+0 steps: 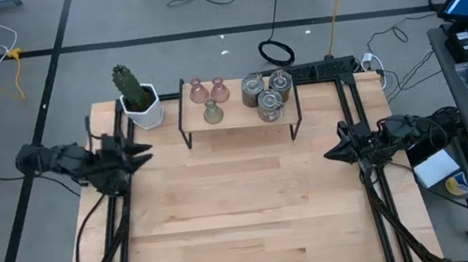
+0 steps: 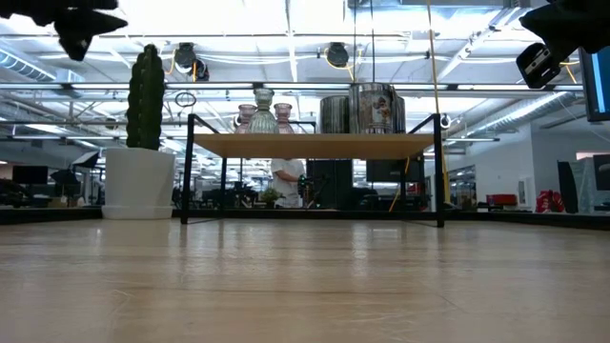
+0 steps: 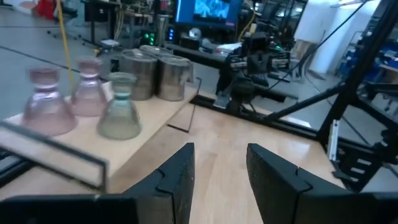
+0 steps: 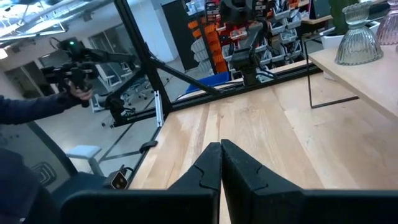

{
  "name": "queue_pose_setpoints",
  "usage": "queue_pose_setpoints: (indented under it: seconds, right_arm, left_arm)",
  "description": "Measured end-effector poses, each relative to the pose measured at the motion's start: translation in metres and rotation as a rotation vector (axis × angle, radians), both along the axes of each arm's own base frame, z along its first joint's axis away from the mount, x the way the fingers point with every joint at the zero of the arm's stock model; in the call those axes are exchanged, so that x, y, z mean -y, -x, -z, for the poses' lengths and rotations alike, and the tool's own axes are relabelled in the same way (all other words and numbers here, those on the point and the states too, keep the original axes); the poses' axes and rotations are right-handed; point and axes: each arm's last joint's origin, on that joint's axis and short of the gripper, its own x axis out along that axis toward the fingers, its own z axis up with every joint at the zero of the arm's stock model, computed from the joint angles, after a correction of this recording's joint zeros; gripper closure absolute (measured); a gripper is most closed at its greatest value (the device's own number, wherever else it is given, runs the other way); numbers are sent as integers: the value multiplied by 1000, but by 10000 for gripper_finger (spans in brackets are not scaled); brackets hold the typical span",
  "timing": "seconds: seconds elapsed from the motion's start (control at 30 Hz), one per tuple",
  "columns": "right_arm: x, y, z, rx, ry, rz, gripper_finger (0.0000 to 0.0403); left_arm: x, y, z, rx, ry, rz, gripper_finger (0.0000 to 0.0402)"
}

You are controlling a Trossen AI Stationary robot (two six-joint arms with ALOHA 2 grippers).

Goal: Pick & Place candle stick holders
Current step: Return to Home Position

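Observation:
A low wooden shelf on black wire legs (image 1: pixel 242 121) stands at the table's far middle. The candle stick holders stand on it by their bases: two pinkish glass ones (image 1: pixel 198 89) (image 1: pixel 218 89), an olive-green one (image 1: pixel 211 111), and three silvery metal cylinders (image 1: pixel 252 88) (image 1: pixel 280 82) (image 1: pixel 270 107). My left gripper (image 3: pixel 221 180) hovers at the table's left edge, open, with nothing between its fingers, pointing level toward the right, with the shelf off to one side. My right gripper (image 4: pixel 221 162) waits shut at the right edge (image 1: pixel 331 153), holding nothing.
A cactus in a white pot (image 1: pixel 136 98) stands left of the shelf at the far left corner. Black frame rails (image 1: pixel 116 226) (image 1: pixel 377 203) run along both side edges. Bare wood (image 1: pixel 244 210) spreads across the table's middle and near half. A person (image 4: pixel 37 106) is beyond the near edge.

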Motion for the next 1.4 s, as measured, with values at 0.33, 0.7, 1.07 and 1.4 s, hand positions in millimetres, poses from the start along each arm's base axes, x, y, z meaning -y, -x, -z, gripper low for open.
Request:
queue_pose_setpoints:
  seconds: [0.33,0.7,1.07,1.4]
  right_arm:
    - [0,0,0,2,-5,0,403]
    - [0,0,0,-1,-21,2,403]
    - [-3,-13,22,49,-41,1,403]
    - [-8,-18,44,-7,-9,-123,403]
  left_arm:
    - [-2,8,31,30,17,48,256]
    - [7,-13,74,108,-11,97,256]
    - [5,-13,76,83,-58,75,256]
    - [5,-13,81,39,-46,78,256]
